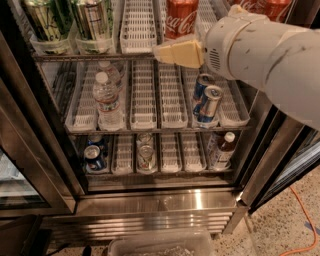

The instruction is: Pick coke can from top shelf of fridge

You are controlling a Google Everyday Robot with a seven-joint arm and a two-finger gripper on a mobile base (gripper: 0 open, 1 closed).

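Observation:
A red coke can (181,17) stands upright in a white lane tray on the top shelf (137,30) of the fridge (160,200). A second red can (265,7) shows at the top right, partly hidden behind my arm. My gripper (170,51) is cream-coloured and points left. It lies just in front of the bottom of the coke can, at the front lip of the top shelf. My white arm (265,55) reaches in from the right and covers the shelf's right end.
Tall green-and-silver cans (90,20) stand at the top left. The middle shelf holds water bottles (107,100) and blue-and-silver cans (207,102). The bottom shelf holds cans (145,156) and a bottle (222,147). The open door's edge (272,165) is at right, and a clear bin (160,245) is on the floor.

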